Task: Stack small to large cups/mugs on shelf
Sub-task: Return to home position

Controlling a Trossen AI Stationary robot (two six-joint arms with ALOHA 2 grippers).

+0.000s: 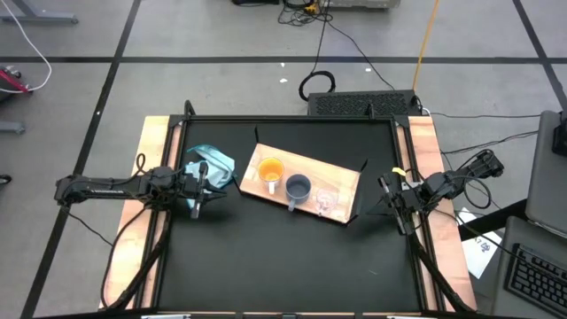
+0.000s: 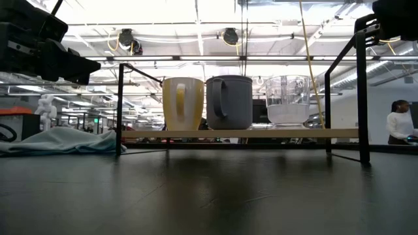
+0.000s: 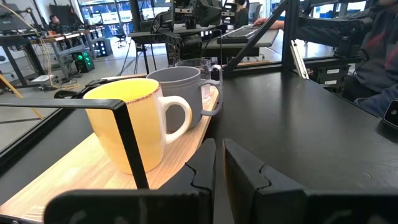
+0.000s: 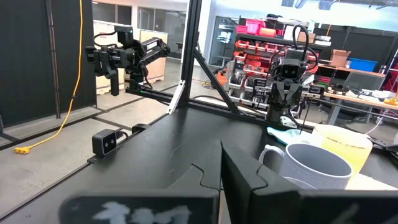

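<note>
Both sit closed on nothing: left gripper (image 3: 219, 149), right gripper (image 4: 219, 165). Between them, filling the shelf (image 1: 346, 180): orange mug (image 1: 270, 169), blue-grey mug (image 1: 298, 187), clear cup (image 1: 326, 198); placing looks finished.

The 1 shelf (image 1: 344, 176) carries 3 drinking vessels in all: 1 orange mug (image 1: 270, 169), 1 blue-grey mug (image 1: 298, 187) and 1 clear cup (image 1: 326, 197). The 1 black worktop (image 1: 283, 257) also bears 1 teal cloth (image 1: 215, 161), and over it are 2 hands, 1 per arm: the left hand (image 1: 211, 177) and the right hand (image 1: 387, 188). In the room beyond, the low view shows 1 person (image 2: 397, 121).
</note>
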